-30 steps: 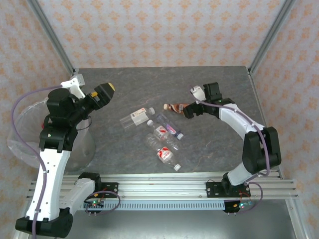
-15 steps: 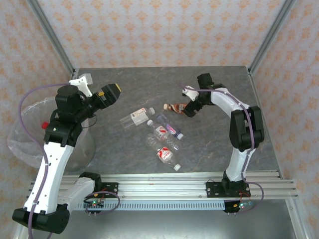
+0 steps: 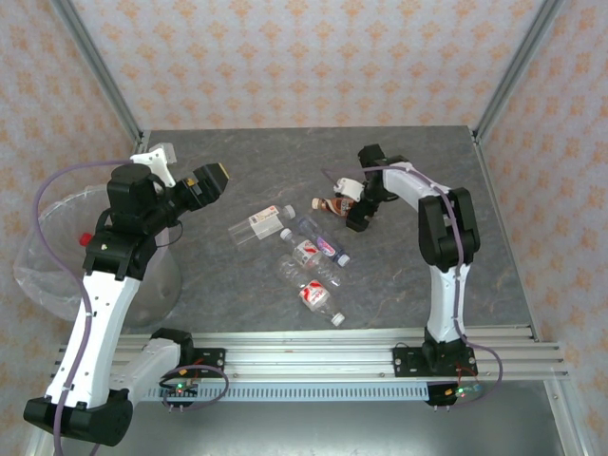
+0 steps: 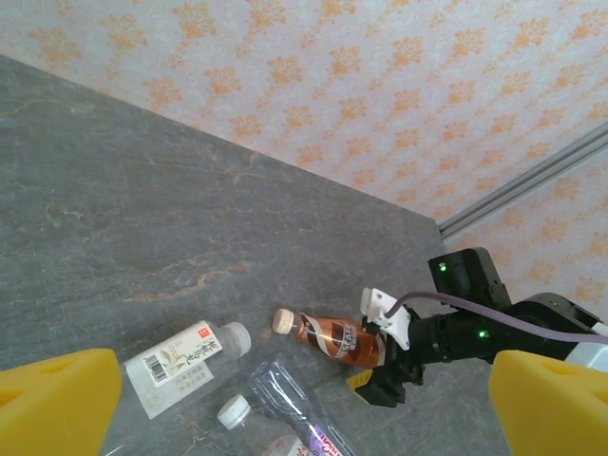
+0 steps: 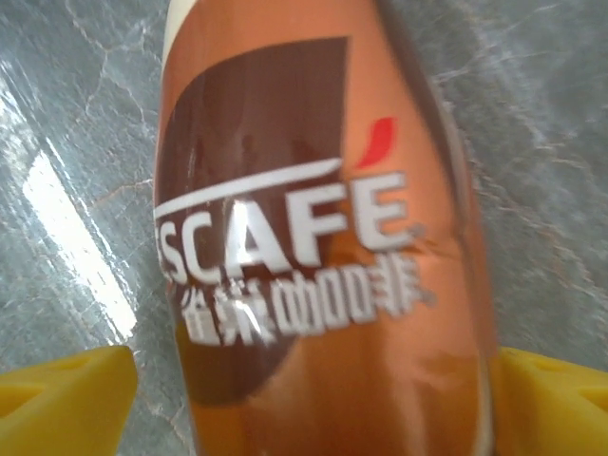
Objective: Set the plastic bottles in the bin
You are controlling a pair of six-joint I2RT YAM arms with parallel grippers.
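Observation:
A brown Nescafe bottle (image 3: pixel 332 203) lies on its side at the table's back centre, cap to the left. My right gripper (image 3: pixel 355 213) straddles its base end. In the right wrist view the bottle (image 5: pixel 323 237) sits between my yellow fingertips (image 5: pixel 66 399), with a sliver of table showing on the left side. Several clear bottles lie mid-table: a white-labelled one (image 3: pixel 258 226), a purple-labelled one (image 3: pixel 319 240) and red-white ones (image 3: pixel 316 297). My left gripper (image 3: pixel 211 178) hangs open and empty above the table's left side, beside the bin (image 3: pixel 43 271).
The left wrist view looks down on the brown bottle (image 4: pixel 332 339), the white-labelled bottle (image 4: pixel 180 366) and my right gripper (image 4: pixel 378 361). Patterned walls and metal frame posts (image 3: pixel 518 66) enclose the grey table. A rail (image 3: pixel 313 359) runs along the near edge.
My right gripper has come down over the brown bottle so its fingers now flank the bottle, and its jaws have narrowed a little. My left arm has barely moved.

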